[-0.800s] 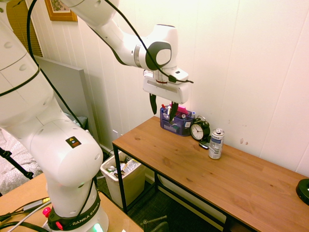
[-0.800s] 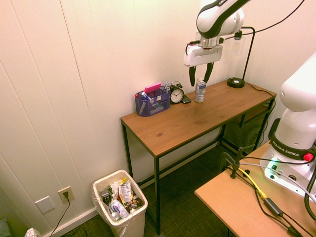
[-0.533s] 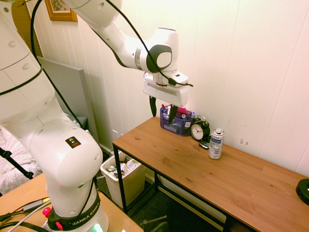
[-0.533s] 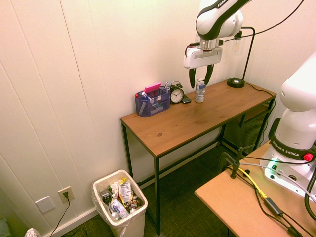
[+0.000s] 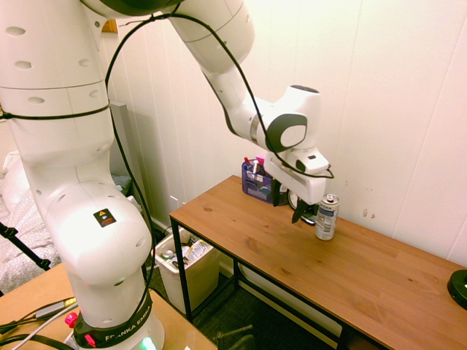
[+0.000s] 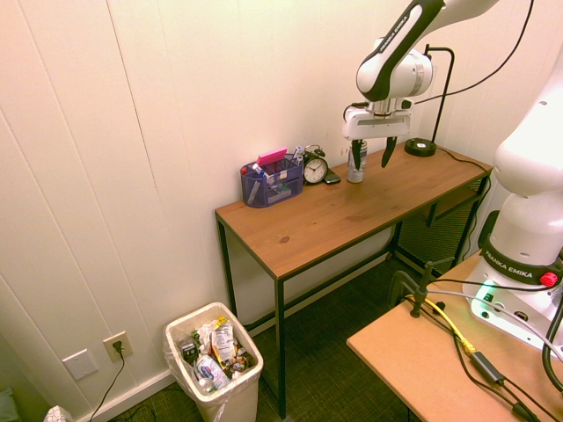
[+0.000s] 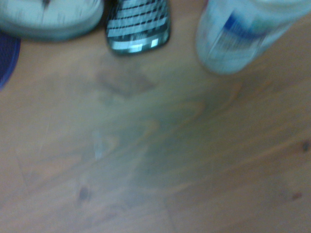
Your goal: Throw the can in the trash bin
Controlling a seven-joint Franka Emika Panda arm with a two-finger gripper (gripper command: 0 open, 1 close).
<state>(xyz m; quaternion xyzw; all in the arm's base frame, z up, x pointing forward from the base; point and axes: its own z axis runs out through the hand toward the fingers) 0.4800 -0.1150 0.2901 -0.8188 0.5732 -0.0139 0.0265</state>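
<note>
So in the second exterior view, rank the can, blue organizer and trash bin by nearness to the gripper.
1. Can: on the desk, right beside the open gripper.
2. Blue organizer: further along the desk, by the wall.
3. Trash bin: on the floor, farthest.

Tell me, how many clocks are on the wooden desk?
1. A black alarm clock stands on the desk at the wall, between the blue organizer and the can. Others could be hidden behind the organizer.

Warm, bright indoor light washes the walls pale; exterior views are sharp, the wrist view dim and blurred.
</note>
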